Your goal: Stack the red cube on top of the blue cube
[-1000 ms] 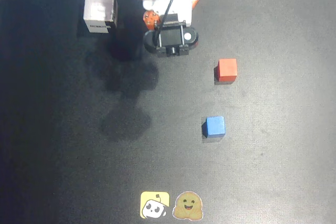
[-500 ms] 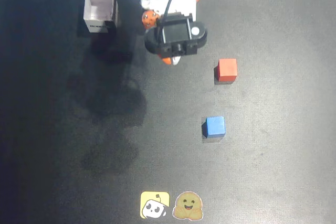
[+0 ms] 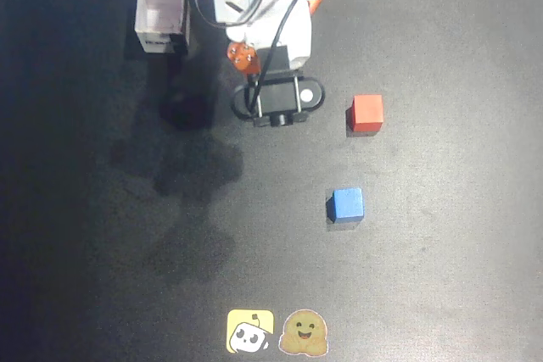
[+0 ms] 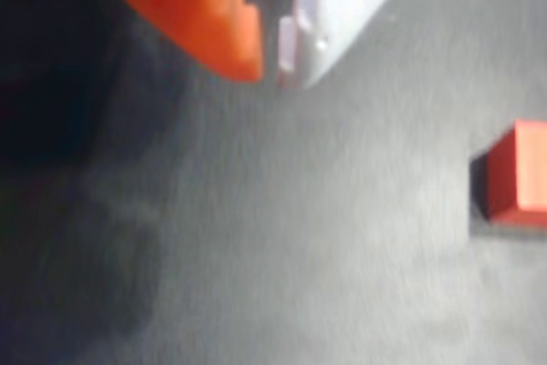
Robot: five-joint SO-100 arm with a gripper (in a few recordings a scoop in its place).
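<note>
The red cube [image 3: 366, 114] rests on the black mat, right of centre in the overhead view. Below it, apart from it, sits the blue cube [image 3: 347, 204]. The orange and white arm [image 3: 270, 36] reaches down from the top edge, and its black wrist housing [image 3: 278, 103] hangs left of the red cube, covering the fingers. In the wrist view my gripper [image 4: 270, 70] shows an orange finger and a white finger almost touching, with nothing between them. The red cube [image 4: 517, 175] lies at the right edge there, well away from the tips.
A white open box [image 3: 161, 16] stands at the top left beside the arm's base. Two stickers [image 3: 276, 331] lie at the mat's bottom edge. The arm's shadow [image 3: 191, 167] falls across the mat's left middle.
The wrist has swung downward in the overhead picture, nearer the level of the red cube. Both cubes have stayed put.
</note>
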